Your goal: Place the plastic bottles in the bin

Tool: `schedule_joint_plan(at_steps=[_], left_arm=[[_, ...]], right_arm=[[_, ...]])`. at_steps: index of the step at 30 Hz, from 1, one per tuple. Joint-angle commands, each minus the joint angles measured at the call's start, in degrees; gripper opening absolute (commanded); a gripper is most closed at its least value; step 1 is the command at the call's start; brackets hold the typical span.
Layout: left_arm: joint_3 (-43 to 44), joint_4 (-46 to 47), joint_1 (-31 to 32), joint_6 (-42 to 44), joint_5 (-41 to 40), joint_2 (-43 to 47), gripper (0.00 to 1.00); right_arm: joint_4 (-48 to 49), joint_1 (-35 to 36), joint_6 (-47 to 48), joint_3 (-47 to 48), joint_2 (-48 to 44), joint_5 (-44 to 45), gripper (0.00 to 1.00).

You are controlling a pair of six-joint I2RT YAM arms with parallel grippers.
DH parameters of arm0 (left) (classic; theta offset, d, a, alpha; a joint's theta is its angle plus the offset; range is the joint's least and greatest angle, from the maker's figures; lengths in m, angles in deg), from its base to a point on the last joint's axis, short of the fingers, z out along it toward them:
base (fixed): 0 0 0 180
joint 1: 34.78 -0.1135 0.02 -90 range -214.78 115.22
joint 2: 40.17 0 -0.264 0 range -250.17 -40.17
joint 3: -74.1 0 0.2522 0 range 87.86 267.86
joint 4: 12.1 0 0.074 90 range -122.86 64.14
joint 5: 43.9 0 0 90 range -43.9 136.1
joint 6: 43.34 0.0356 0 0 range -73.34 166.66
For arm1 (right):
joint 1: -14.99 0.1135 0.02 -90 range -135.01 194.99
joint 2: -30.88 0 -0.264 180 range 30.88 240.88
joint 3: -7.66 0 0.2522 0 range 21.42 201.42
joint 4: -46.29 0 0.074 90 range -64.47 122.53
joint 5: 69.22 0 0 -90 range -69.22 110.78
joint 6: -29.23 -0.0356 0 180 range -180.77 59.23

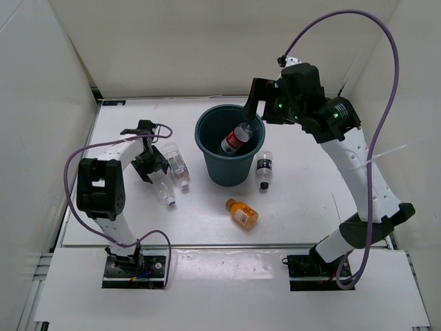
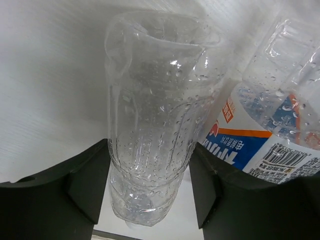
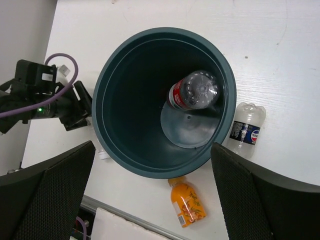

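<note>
Bottle (image 2: pixel 150 90) tight between left gripper (image 2: pixel 150 160) fingers, on table (image 2: pixel 45 75)

You're looking at a white counter (image 1: pixel 310 207) boxed in by plain white walls: a back wall (image 1: pixel 207 41), a left wall (image 1: pixel 34 103) and a right wall (image 1: pixel 413 83). At the counter's far left corner a small dark bracket (image 1: pixel 114 103) sits against the back wall. Along the near edge lies a separate white front board (image 1: pixel 227 283), a straight seam dividing it from the counter. At its left end a metal rail (image 1: pixel 40 270) shows.
</note>
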Motion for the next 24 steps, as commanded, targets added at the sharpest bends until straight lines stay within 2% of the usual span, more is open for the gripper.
schedule_joint_plan(at_steps=[1, 5, 8, 11, 13, 15, 18, 22, 24], left_arm=[[2.2, -2.0, -0.2, -2.0, -0.1, 3.3, 0.69], [8.8, -8.9, -0.2, -5.7, -2.9, 9.9, 0.69], [22.7, -10.8, 2.8, -7.0, -6.5, 14.6, 0.69], [29.0, -6.7, 7.5, -5.1, -9.3, 18.2, 0.71], [33.6, -0.6, 10.0, -3.6, -10.8, 19.4, 0.71], [36.7, 5.1, 14.8, -0.3, -12.5, 19.4, 0.71], [38.8, 9.4, 22.5, 7.2, -13.2, 15.0, 0.72], [41.4, 9.4, 30.8, 12.4, -15.5, 5.8, 0.74], [41.4, 9.9, 34.2, 13.7, -17.1, 5.2, 0.76]], right_arm=[[-1.1, 0.2, 0.6, 1.0, -1.1, 0.2, 1.0], [-1.6, 0.2, 0.6, 1.6, -1.1, 0.2, 1.0], [-2.9, 0.2, -1.7, 0.1, -1.6, 2.6, 1.0], [-2.9, -2.2, -4.1, -4.0, -3.0, 1.5, 1.0], [-2.9, -5.2, -6.9, -5.8, -4.1, -1.2, 1.0], [-2.9, -8.6, -9.0, -8.9, -4.6, -2.9, 1.0], [-2.2, -13.6, -13.1, -14.8, -6.1, -6.9, 1.0], [-0.3, -21.3, -17.9, -24.2, -8.4, -15.7, 1.0], [1.7, -25.1, -19.2, -27.4, -10.2, -18.5, 1.0]])
